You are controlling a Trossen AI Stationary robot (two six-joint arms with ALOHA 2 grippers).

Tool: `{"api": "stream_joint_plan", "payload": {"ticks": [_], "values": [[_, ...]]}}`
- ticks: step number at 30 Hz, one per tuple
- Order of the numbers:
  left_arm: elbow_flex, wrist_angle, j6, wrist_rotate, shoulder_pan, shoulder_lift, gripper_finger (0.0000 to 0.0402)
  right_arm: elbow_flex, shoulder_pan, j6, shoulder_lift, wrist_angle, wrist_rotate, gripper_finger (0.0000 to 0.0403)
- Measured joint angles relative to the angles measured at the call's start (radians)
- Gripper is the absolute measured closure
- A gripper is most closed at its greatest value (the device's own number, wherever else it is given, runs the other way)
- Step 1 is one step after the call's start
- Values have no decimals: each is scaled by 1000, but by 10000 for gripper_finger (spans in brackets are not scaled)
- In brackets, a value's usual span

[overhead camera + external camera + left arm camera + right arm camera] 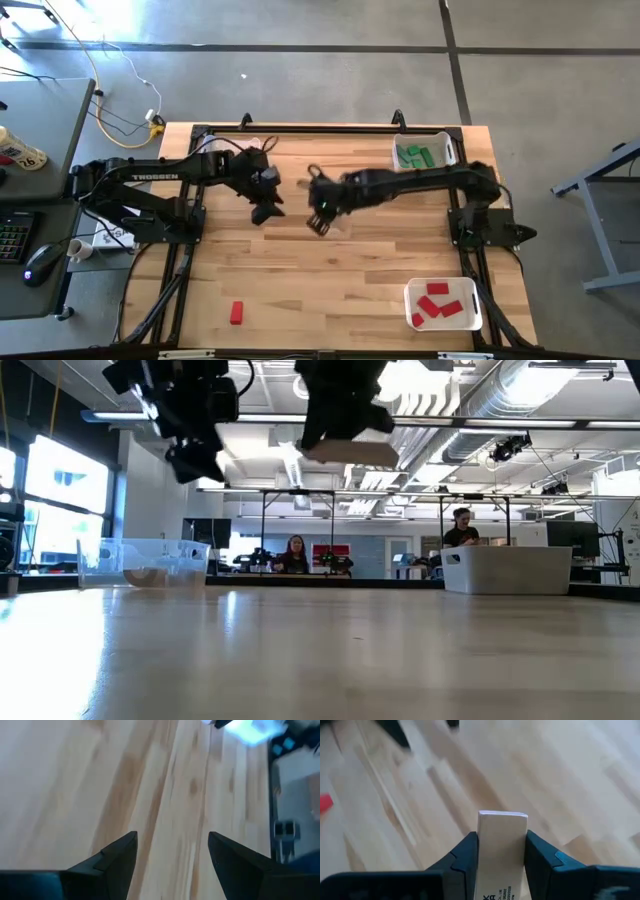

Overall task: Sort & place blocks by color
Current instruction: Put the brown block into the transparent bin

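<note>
Open workshop hall around the wooden table [300, 280].
We see grey concrete floor [330, 80], exposed ceiling ducts [520, 400], bright windows [60, 480], and a side desk [40, 140].

Wooden table [300, 280], red block [236, 313], bins [444, 304]

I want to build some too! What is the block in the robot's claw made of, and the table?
The block in the right gripper looks like plain, unpainted wood: pale tan, smooth, with small printing. The table looks like light wood planks, showing grain and seams, with a slight sheen.
</note>
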Motion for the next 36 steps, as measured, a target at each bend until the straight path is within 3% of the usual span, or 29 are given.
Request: {"api": "stream_joint_plan", "payload": {"ticks": [8,14,27,36], "values": [[0,305,0,1,62,0,172,0,-101,-48,-136,22,29,304],[0,434,-5,-1,102,0,172,0,-146,-68,-185,114,42,304],[0,527,60,-206,113,0,172,1,-189,-112,-192,369,354,304],[1,694,52,-308,109,0,172,-27,-213,-131,-191,518,486,304]]}}
